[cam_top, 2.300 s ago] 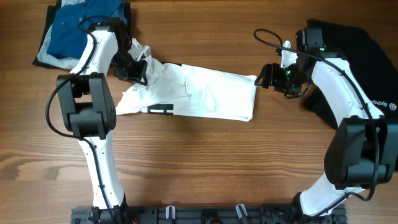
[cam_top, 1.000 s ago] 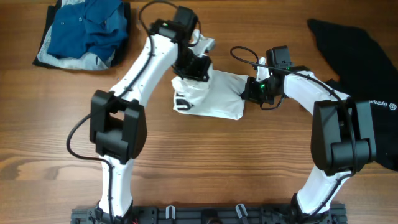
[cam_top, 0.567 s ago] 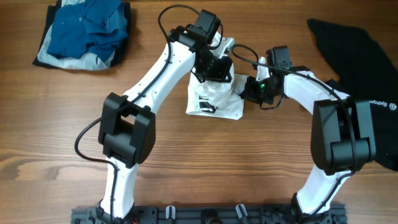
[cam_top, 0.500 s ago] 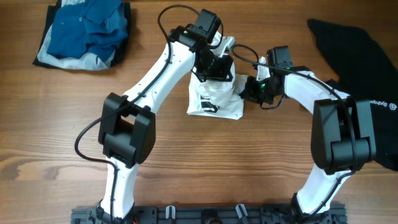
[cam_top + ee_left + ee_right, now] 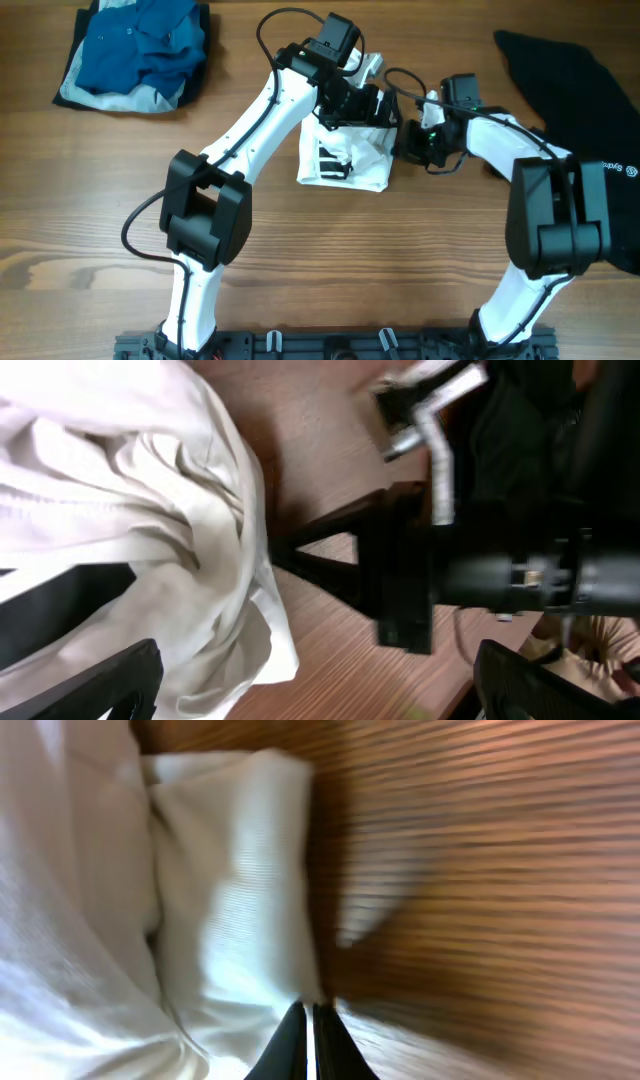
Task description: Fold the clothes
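A white T-shirt (image 5: 345, 165) with black print lies folded into a small bundle on the wooden table (image 5: 320, 270). The left gripper (image 5: 378, 105) hangs over its upper right corner, and the right gripper (image 5: 405, 143) touches its right edge. Blue shirts (image 5: 135, 45) lie well to its upper left, a black garment (image 5: 575, 90) well to its right.

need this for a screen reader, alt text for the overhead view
Two robot arms meet over a folded white T-shirt on a wooden table, left gripper and right gripper near its right edge. Blue shirts lie top left, a black garment at right.
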You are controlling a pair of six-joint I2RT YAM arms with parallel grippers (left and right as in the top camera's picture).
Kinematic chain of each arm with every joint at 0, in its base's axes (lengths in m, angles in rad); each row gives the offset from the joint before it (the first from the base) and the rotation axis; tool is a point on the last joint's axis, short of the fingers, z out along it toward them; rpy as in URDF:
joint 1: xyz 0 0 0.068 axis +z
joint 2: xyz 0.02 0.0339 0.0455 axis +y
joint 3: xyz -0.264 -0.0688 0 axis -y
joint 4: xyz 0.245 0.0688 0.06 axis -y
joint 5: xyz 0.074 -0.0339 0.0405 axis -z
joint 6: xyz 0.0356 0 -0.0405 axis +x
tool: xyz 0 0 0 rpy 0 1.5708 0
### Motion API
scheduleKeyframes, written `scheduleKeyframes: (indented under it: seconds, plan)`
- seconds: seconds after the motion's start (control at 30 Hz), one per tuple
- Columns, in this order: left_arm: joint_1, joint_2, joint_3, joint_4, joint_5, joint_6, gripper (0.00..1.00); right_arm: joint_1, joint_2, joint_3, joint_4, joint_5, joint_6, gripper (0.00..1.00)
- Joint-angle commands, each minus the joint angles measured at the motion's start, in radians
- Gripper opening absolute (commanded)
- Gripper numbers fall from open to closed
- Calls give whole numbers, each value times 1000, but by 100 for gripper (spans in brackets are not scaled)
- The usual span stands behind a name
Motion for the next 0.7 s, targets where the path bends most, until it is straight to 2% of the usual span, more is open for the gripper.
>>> scheduleKeyframes:
  seconds: [0.0,0.1,0.17,0.3,0.37,0.5,0.67]
  plan:
    - [44,-72,16,14,16,-21,100,-67,-144,-1,-19,-22,-6,6]
    - [82,-124,24,34,16,-20,100,-82,-231,-1,-29,-26,-46,14]
    - [127,-172,24,48,15,-21,100,-68,-288,-1,-32,-50,-93,30]
    - [246,-237,24,48,-22,-66,100,-10,-308,-1,-30,-107,-212,51]
    - [345,-245,24,37,-22,-69,100,66,-300,-1,-31,-100,-315,69]
    - [478,-241,22,-42,-50,-60,100,191,-268,-1,-9,-32,-388,73]
    - [529,-241,22,-116,-135,-58,100,264,-193,-1,29,32,-412,71]
